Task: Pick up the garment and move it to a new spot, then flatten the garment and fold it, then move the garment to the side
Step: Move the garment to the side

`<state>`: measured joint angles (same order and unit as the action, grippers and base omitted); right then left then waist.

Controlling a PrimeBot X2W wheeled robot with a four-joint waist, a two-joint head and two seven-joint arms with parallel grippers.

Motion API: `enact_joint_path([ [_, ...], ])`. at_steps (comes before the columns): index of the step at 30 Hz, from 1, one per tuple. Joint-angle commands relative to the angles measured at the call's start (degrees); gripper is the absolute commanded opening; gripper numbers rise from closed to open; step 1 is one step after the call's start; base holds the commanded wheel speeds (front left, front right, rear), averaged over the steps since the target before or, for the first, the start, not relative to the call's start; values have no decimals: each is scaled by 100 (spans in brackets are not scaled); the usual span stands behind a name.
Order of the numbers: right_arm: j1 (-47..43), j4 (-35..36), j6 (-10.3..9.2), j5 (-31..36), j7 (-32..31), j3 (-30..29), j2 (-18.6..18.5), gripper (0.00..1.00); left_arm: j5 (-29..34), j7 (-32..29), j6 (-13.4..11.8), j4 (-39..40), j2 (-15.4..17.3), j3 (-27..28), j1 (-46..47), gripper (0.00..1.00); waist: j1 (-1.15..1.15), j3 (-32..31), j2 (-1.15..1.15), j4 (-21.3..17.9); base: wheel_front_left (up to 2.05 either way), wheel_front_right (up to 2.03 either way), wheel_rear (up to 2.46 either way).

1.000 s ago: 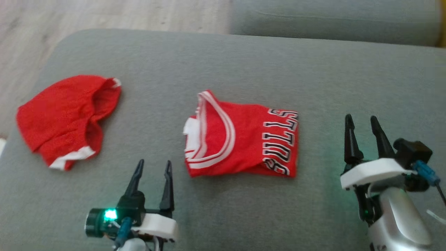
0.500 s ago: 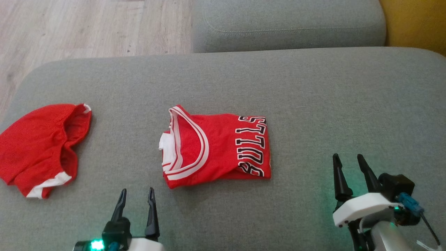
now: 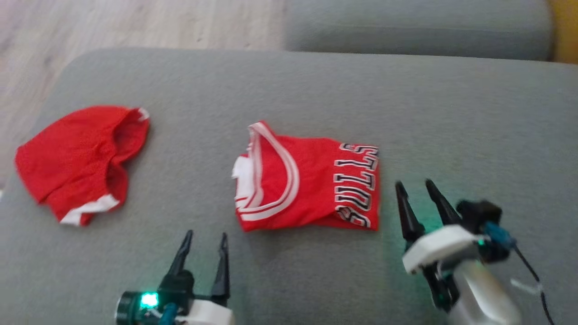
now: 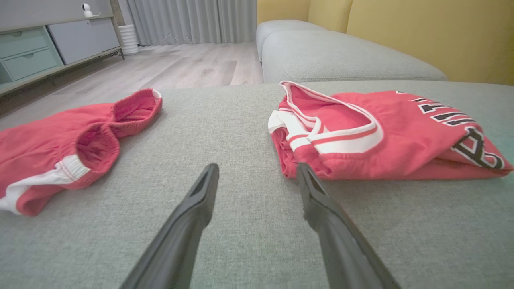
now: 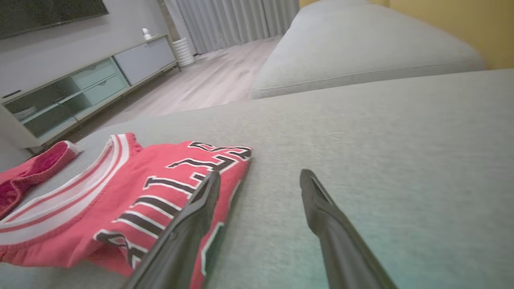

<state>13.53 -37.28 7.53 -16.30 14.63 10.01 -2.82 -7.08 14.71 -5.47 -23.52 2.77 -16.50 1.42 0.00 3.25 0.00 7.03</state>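
The left fingers [image 3: 221, 264] stand wide apart with nothing between them but bare grey fabric. In the left wrist view, these fingers [image 4: 188, 224] point across the sofa cushion [image 4: 241, 120]. The tip of one comes up just short of the near corner of the folded red jersey [image 4: 385, 132], at the end with the neckline. In the head view a small gap shows between that tip and the jersey [image 3: 311, 180], so they are apart.

The right fingers [image 3: 405, 212] are spread just as wide and also hold nothing. They sit just beside the jersey's right side, where the black-and-white BULLS lettering [image 3: 356, 185] runs. In the right wrist view one of these fingers [image 5: 182, 228] crosses in front of the lettered edge of the jersey [image 5: 120, 192]. I cannot tell whether it touches the cloth. The other finger is over plain cushion [image 5: 381, 140].

The jersey lies flat and folded about midway along the cushion [image 3: 451, 113], nearer its front edge than its back. Its white-striped neckline faces the left edge and its lettering faces the right. It rests between the two sets of fingers.

A pair of red shorts [image 3: 76, 158] with white trim lies bunched near the cushion's left edge, well apart from the jersey. Beyond the far edge are a second grey cushion [image 3: 406, 22] and pale wood floor [image 3: 135, 22].
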Motion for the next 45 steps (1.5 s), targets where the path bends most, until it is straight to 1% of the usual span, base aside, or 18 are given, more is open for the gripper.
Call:
enact_joint_path([
  [1,406,29,-4,-68,37,231,-6,100,6,29,15,165,10,79,268,100,0,174,0,280,0,0,0],
  [5,821,-581,-4,-176,37,318,-6,100,-46,29,23,103,10,-115,322,100,0,313,0,670,0,0,0],
  [6,982,-1036,-4,-137,37,276,-6,100,-62,29,17,82,10,-150,333,100,0,369,0,838,0,0,0],
  [9,1178,-1682,-4,-171,37,250,-6,100,-79,29,-6,62,10,-141,337,100,0,444,0,1022,0,0,0],
  [12,1282,-2166,-4,-364,-40,489,-6,100,-108,29,-27,70,10,-105,335,100,0,483,0,1090,0,0,0],
  [13,1303,-2268,-4,-441,-73,592,-6,82,-116,29,-36,81,10,-91,333,100,0,496,0,1085,0,0,0],
  [14,1320,-2315,-4,-552,-79,702,-6,27,-125,29,-46,91,10,-74,333,100,0,503,0,1070,0,0,0],
  [15,1336,-2332,-4,-649,-74,821,-6,0,-138,29,-56,101,10,-63,338,100,0,501,0,1036,0,0,0],
  [18,1422,-2290,-4,-823,-15,1046,-6,0,-157,29,-45,135,10,-67,360,100,0,465,0,835,0,0,0],
  [22,1589,-2107,-4,-786,31,891,-6,0,-141,29,-31,197,10,-36,410,100,0,368,0,290,0,0,0],
  [27,1517,-1668,-4,-524,35,626,-6,0,-100,29,10,263,10,-19,515,100,0,301,0,-753,0,0,0],
  [34,1411,-1227,-4,-527,36,698,-6,0,-84,29,41,252,10,-31,754,100,0,415,0,-2253,0,0,0],
  [37,1381,-1081,-4,-599,36,764,-6,0,-55,29,67,224,10,-38,827,100,0,507,0,-2767,0,0,0],
  [39,1363,-1001,-4,-643,36,777,-6,0,-46,29,88,190,10,-52,871,100,0,565,0,-3018,0,0,0],
  [40,1363,-1001,-4,-643,36,777,-6,0,-46,29,88,190,10,-52,871,100,0,565,0,-3018,0,0,0],
  [42,1339,-943,-4,-696,36,802,-6,0,-33,29,111,155,10,-60,904,100,0,623,0,-3214,0,0,0],
  [45,1314,-890,-4,-718,36,810,-6,0,-5,29,143,113,10,-72,964,100,0,705,0,-3351,0,0,0],
])
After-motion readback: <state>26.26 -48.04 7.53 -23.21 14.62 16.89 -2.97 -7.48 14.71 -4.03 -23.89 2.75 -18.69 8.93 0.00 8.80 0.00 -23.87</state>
